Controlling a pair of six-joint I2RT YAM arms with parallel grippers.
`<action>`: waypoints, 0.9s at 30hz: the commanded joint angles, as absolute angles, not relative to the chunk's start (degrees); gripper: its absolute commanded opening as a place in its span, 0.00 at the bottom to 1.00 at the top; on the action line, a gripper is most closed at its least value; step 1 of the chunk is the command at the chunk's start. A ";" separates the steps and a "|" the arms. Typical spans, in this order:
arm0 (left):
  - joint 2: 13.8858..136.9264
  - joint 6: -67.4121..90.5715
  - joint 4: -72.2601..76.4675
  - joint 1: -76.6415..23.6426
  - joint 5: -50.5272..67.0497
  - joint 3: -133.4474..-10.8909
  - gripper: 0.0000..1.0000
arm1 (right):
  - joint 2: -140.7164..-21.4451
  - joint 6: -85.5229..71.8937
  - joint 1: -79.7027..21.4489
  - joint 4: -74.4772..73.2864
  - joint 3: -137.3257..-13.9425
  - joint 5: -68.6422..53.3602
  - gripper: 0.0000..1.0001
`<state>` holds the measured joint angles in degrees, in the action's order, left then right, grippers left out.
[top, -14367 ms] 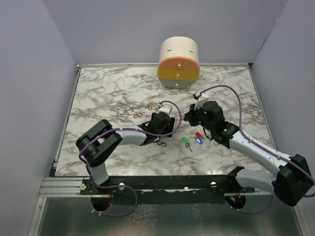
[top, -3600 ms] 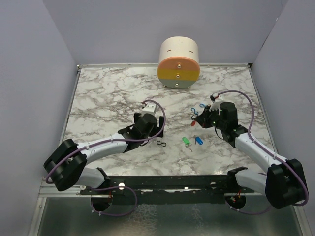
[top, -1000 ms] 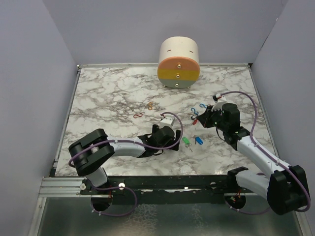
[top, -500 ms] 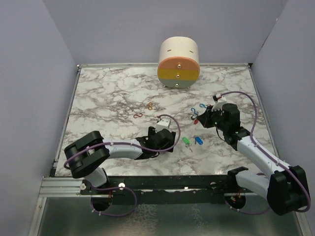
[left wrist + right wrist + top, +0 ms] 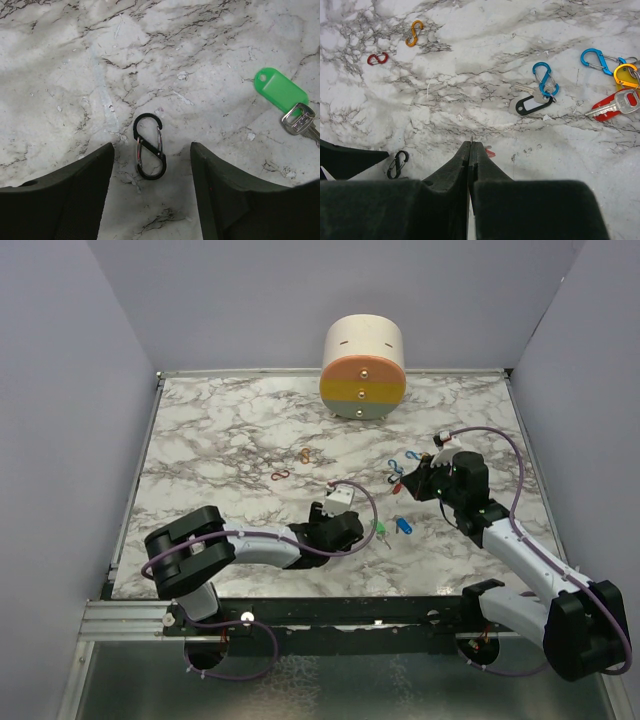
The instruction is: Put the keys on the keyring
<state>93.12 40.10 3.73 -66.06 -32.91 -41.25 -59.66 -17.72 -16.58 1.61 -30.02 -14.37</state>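
Left gripper (image 5: pixel 151 150) is hovering over the small black S-shaped wire clip (image 5: pixel 149 146) on the marble counter (image 5: pixel 200 50), jaws spread either side of it, likely lining up a pick. Green plastic-headed key (image 5: pixel 280 92) is lying just right of the clip. Right gripper (image 5: pixel 470 147) is keeping its jaws clenched; can't tell whether it holds anything.

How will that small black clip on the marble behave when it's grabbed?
The black clip looks like thin metal wire, so it is probably stiff and very light. Lying flat on the smooth table, it may skid rather than lift.
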 commanded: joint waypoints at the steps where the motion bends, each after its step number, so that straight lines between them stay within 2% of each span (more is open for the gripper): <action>1: 95.89 40.14 1.36 -66.46 -34.54 -42.83 0.59 | -58.73 -17.24 -17.03 2.28 -29.62 -13.18 0.01; 6: 96.22 39.83 0.97 -66.48 -34.54 -43.15 0.41 | -58.91 -17.28 -17.05 2.46 -29.61 -13.27 0.01; 11: 96.24 39.73 0.28 -66.49 -34.61 -43.24 0.35 | -59.14 -17.24 -17.05 2.58 -29.62 -13.45 0.01; 18: 95.27 39.09 -0.02 -66.51 -34.45 -43.15 0.00 | -59.15 -17.09 -17.05 2.68 -29.71 -14.00 0.01; 27: 91.45 35.16 -2.31 -66.52 -35.91 -46.19 0.00 | -60.12 -14.19 -17.45 5.79 -29.16 -24.50 0.01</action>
<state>94.37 38.13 1.08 -66.13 -34.59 -43.51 -59.99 -16.38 -16.58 2.11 -29.89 -17.96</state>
